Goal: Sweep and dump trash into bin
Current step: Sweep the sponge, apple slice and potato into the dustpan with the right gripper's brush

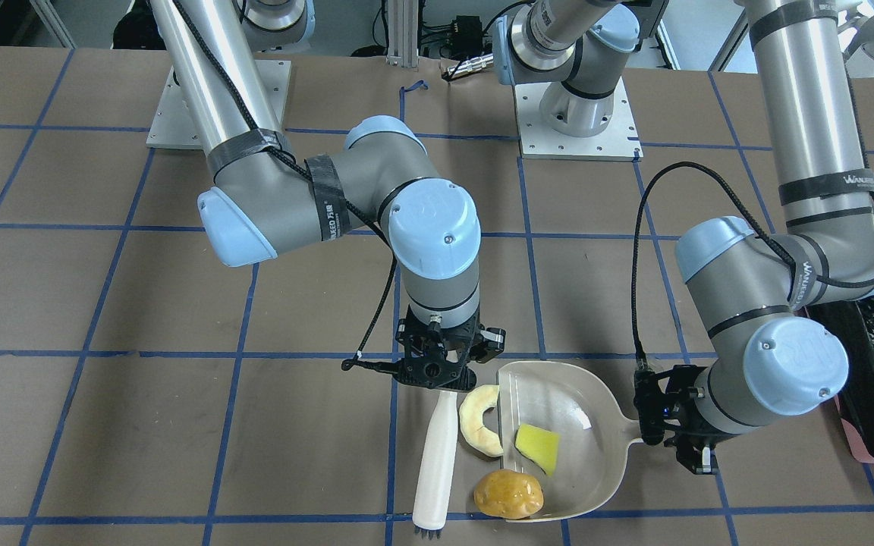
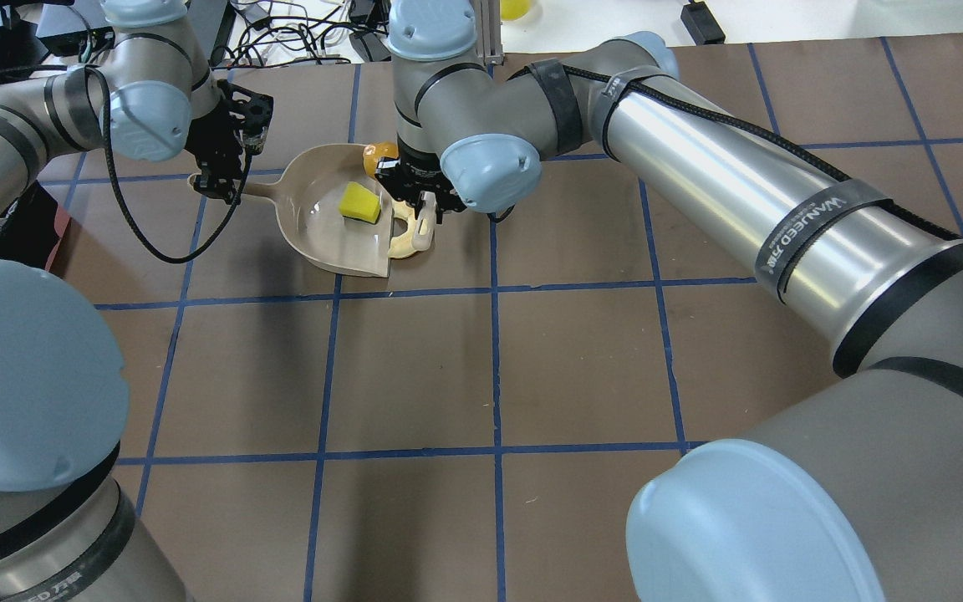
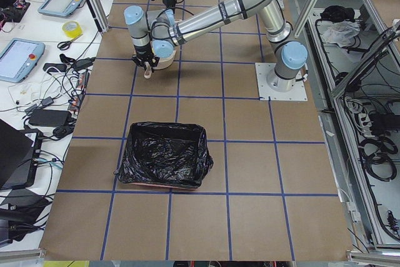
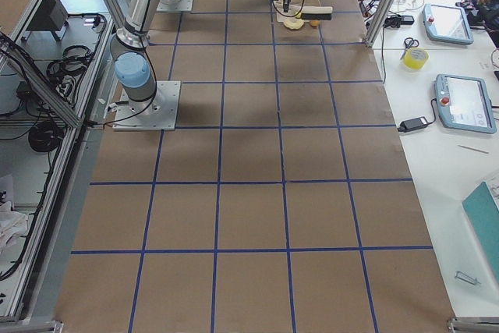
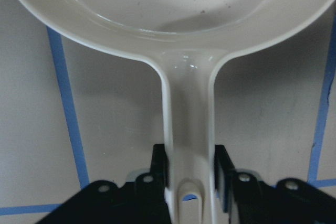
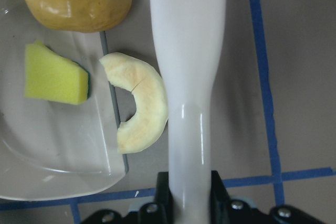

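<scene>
Right tool (image 1: 437, 370): clamped on the white brush (image 1: 437, 455), whose long handle runs parallel to the open lip of the dustpan (image 1: 596, 462); left tool (image 5: 190, 169) clamped on the pan's handle. Trash: yellow sponge wedge (image 1: 538, 447) inside the pan; pale crescent (image 1: 480, 421) on the counter (image 1: 179, 425), caught between brush handle and lip; amber lump (image 1: 508, 494) straddling the lip near the bristles. Judgement: both loose pieces lie on the brush's pan side, toward the robot's left, so a sideways push suits; the bin (image 3: 187, 130) stands further left.
</scene>
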You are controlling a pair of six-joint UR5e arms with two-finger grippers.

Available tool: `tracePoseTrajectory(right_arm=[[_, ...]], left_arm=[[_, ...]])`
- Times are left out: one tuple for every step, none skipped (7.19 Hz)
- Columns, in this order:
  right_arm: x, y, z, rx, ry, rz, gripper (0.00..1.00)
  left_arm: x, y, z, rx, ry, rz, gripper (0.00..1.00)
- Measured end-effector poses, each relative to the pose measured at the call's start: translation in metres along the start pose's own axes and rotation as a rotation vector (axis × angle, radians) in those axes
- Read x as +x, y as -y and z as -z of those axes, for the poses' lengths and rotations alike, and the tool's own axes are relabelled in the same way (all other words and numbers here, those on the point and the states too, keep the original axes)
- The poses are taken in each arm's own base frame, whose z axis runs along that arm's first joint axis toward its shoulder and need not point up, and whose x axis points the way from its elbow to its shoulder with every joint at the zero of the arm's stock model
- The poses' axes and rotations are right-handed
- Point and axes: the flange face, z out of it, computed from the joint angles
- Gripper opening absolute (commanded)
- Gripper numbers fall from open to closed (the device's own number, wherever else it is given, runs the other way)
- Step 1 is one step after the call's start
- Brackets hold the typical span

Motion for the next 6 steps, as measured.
tracePoseTrajectory(right_arm=[[0.006,0.009,-0.014,-0.005,-0.019,0.035,0.00],[0.012,0.018,-0.029,-0.008,-0.032,0.058,0.00],[0.017,0.026,-0.040,-0.010,-0.037,0.063,0.00],[0.022,0.030,-0.050,-0.020,-0.043,0.066,0.00],[0.024,0.029,-0.060,-0.045,-0.053,0.078,0.00],[0.024,0.025,-0.066,-0.080,-0.067,0.097,0.00]], left_arm=[[0.000,0.000,0.000,0.000,0.000,0.000,0.00],[0.000,0.000,-0.001,-0.001,-0.001,0.000,0.00],[-0.001,0.000,-0.001,-0.001,0.000,0.000,0.00],[-0.001,0.000,-0.001,-0.002,-0.001,0.000,0.00],[-0.001,0.000,-0.001,-0.004,-0.002,0.000,0.00],[-0.001,0.000,-0.002,-0.006,-0.004,0.000,0.00]])
